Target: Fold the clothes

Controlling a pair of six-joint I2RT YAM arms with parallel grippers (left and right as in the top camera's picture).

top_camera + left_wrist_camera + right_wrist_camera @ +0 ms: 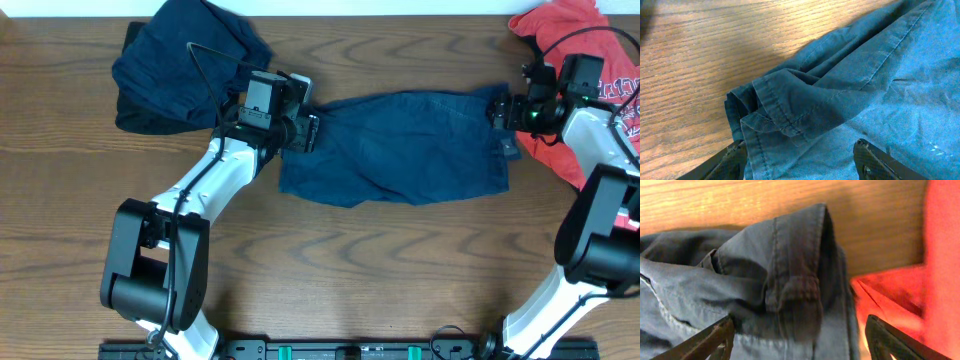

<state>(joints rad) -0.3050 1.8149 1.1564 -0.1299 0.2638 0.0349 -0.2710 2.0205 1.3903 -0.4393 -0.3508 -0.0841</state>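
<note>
shorts: dark navy blue soft cloth shorts [400,150] lying spread on brown wooden table [350,290] | left gripper [800,152] gaping over left hem | right gripper [800,335] gaping over right seam | handling: likely light, limp; pinching thick seams seeming best

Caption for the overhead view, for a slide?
Left pincer and right pincer at opposite ends of navy shorts on wood table.

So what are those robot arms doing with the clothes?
The robot is working on a pair of blue shorts spread on the table. The left gripper sits at one end and the right gripper at the other, both with jaws open over the cloth. Another dark bundle and a red T-shirt lie nearby.
</note>
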